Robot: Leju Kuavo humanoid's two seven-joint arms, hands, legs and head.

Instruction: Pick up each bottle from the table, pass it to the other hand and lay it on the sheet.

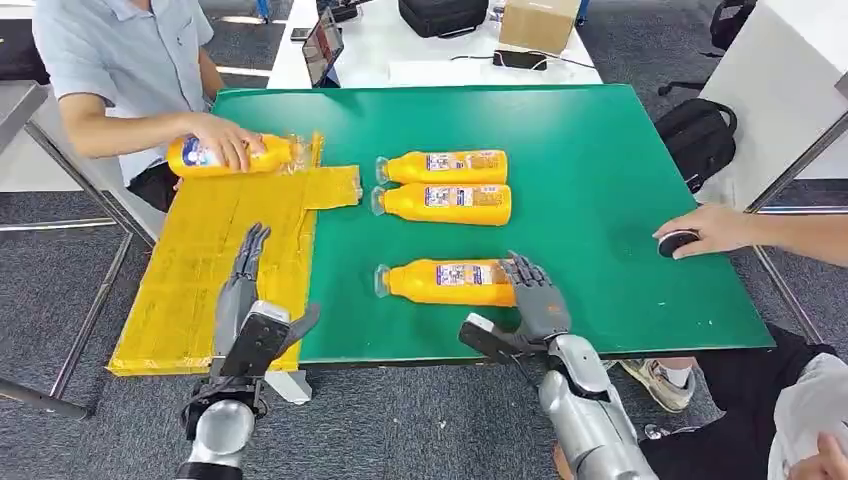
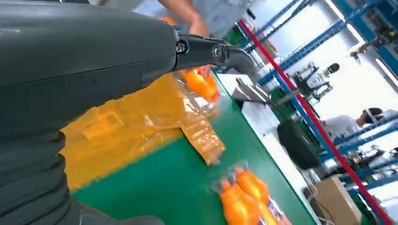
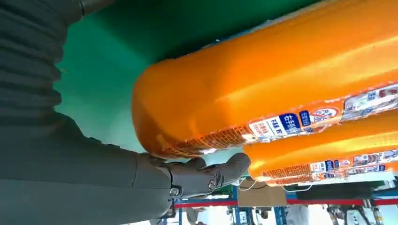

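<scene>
Left hand (image 1: 243,300) hovers over the yellow crinkly sheet (image 1: 200,290), fingers released, nothing held. Right hand (image 1: 530,295) sits at the base of the nearest bottle (image 1: 450,282), lying on the green desk (image 1: 600,180); fingers touching, not yet clenched (grasp unclear). Wrap the smooth rounded plastic body fully before lifting: it looks slippery.

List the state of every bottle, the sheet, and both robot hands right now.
Nearest bottle: lying on the green table, right hand at its base.
Two far bottles: lying side by side, untouched.
Fourth bottle: on the yellow sheet, under a person's hand.
Left hand: open, empty, over the sheet.
</scene>
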